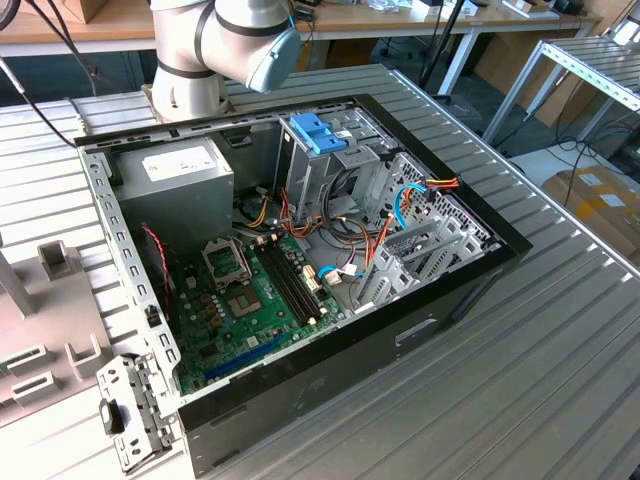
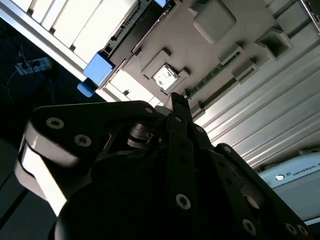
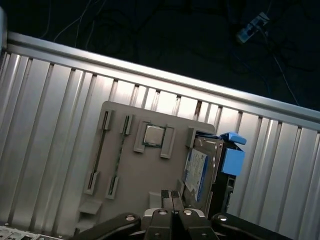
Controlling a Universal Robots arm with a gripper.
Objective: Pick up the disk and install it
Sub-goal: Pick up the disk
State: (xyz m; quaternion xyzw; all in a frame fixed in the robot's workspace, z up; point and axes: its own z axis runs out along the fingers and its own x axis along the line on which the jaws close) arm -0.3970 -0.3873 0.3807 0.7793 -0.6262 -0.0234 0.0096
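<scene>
The black gripper, closed and empty, hangs over a grey plastic tray; the silver blue-railed disk stands at its edge.

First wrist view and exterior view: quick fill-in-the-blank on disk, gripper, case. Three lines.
1. The disk sits in the grey parts tray; the rails along its sides are ____.
2. The gripper holds nothing, and its fingers are ____.
3. In the exterior view, the motherboard inside the open computer case is ____ in colour.

Missing words: blue; shut; green
</scene>
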